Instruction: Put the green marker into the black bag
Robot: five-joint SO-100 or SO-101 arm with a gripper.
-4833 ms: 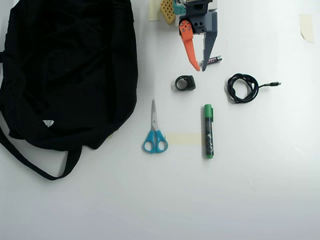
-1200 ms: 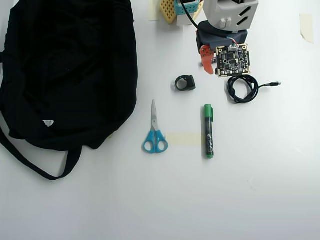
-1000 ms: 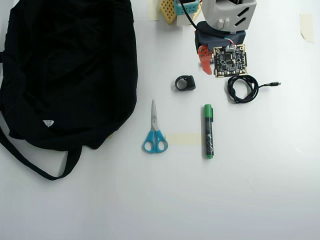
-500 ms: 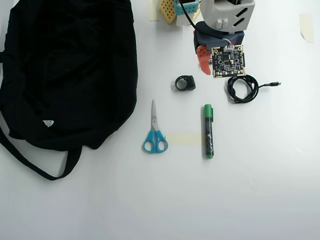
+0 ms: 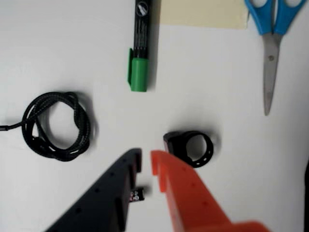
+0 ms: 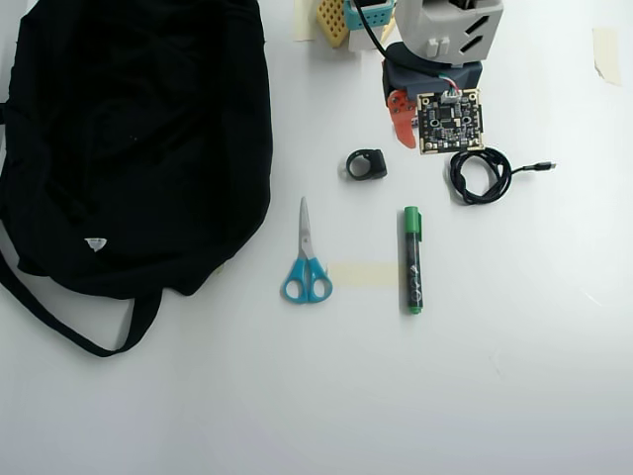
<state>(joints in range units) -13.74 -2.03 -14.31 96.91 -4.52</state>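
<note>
The green marker point(image 6: 411, 262) lies on the white table, green cap toward the arm; the wrist view shows its cap end point(image 5: 139, 72) near the top. The black bag point(image 6: 129, 139) fills the overhead view's left side, far from the marker. My gripper point(image 5: 146, 163) hangs above the table short of the marker's cap, its black and orange fingers almost together with nothing between them. From overhead only the orange finger point(image 6: 401, 117) shows beside the wrist camera board; the other is hidden.
A black ring-shaped piece point(image 5: 190, 147) lies just right of the fingertips. A coiled black cable point(image 5: 55, 125) lies left, blue scissors point(image 5: 272, 43) upper right, yellow tape point(image 5: 203, 13) beside the marker. A small battery point(image 5: 137, 195) peeks from under the black finger.
Since 4.8 s ago the arm has tipped its gripper downward and the fingers have come together. Over the last second the wrist drifted slightly left and back. Nothing on the table moved.
</note>
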